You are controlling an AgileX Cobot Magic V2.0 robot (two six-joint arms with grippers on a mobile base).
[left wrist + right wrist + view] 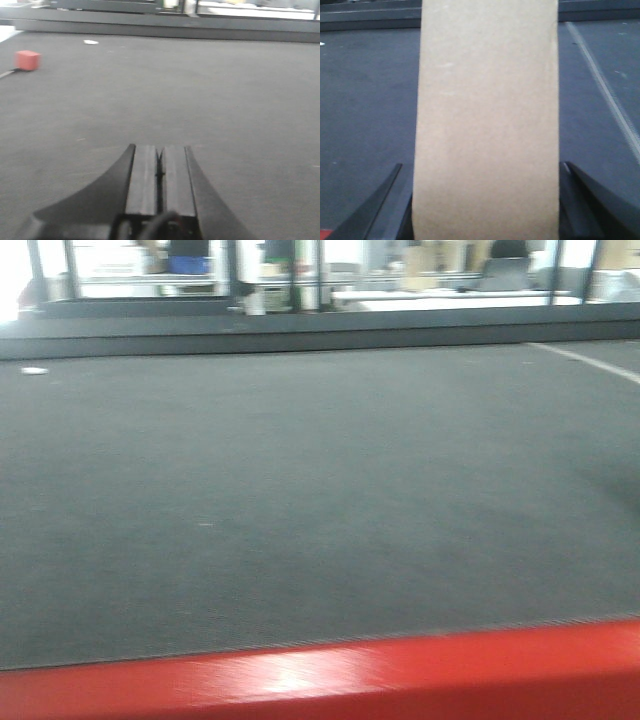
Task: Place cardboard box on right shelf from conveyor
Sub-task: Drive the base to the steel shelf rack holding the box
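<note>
The conveyor [300,490] presents a wide, flat, dark-grey belt with a fine woven texture, bounded at the near side by 1 glossy red front edge [330,675]; behind it the background is blurred, showing bright windows and dark vertical posts. At the far left of the belt, in the left wrist view, lie 1 small red block [27,60] of cubic shape and 1 flat white scrap [91,42], well apart from each other. The left gripper [160,150] hangs over bare belt, its 2 black fingers [142,175] pressed flat together, clenched on nothing. In the right wrist view, the right gripper [484,164] grasps 1 cardboard box [487,115], plain tan, matte and rectangular, with 1 dark finger [375,210] against each long side. Whether the box rests on the belt cannot be determined. At the far right, 1 thin white line [605,90] crosses the belt diagonally.
</note>
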